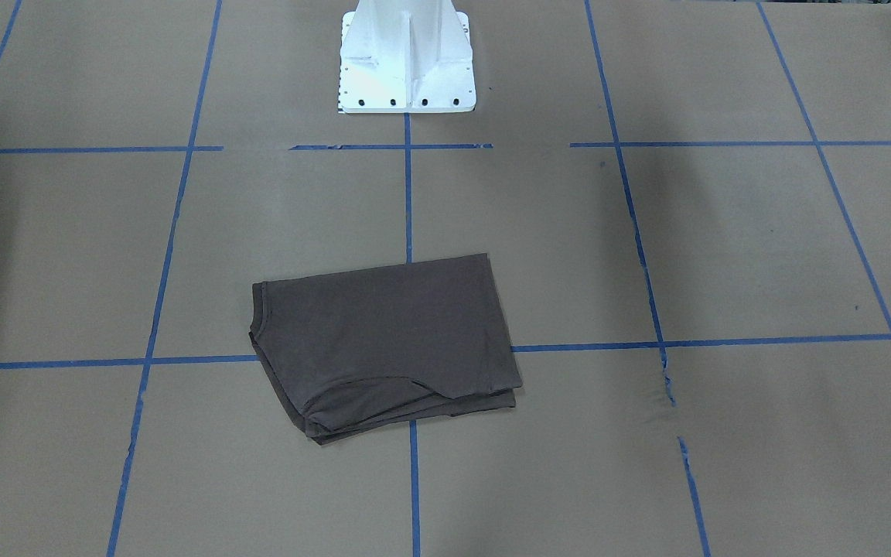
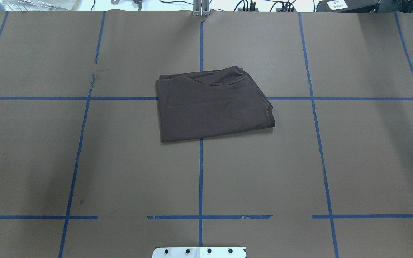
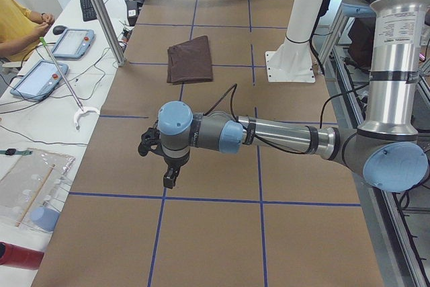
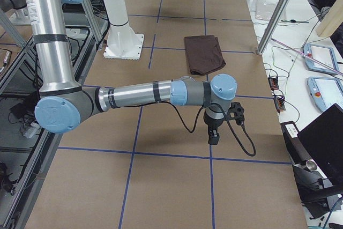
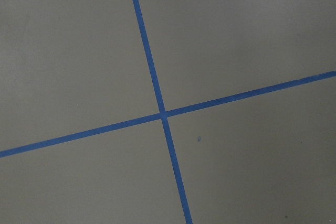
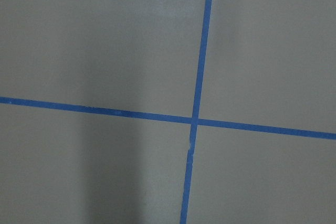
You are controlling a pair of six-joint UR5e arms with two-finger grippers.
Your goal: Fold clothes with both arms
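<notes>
The dark brown t-shirt (image 2: 210,105) lies folded into a flat, rough rectangle at the middle of the table (image 2: 353,161), with a curved seam near its far edge. The left arm (image 3: 269,136) and right arm (image 4: 139,96) stretch level above opposite table ends, well apart from it.

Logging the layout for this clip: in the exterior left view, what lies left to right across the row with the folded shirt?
person in yellow → control tablet → metal post → folded t-shirt → white pedestal
</notes>
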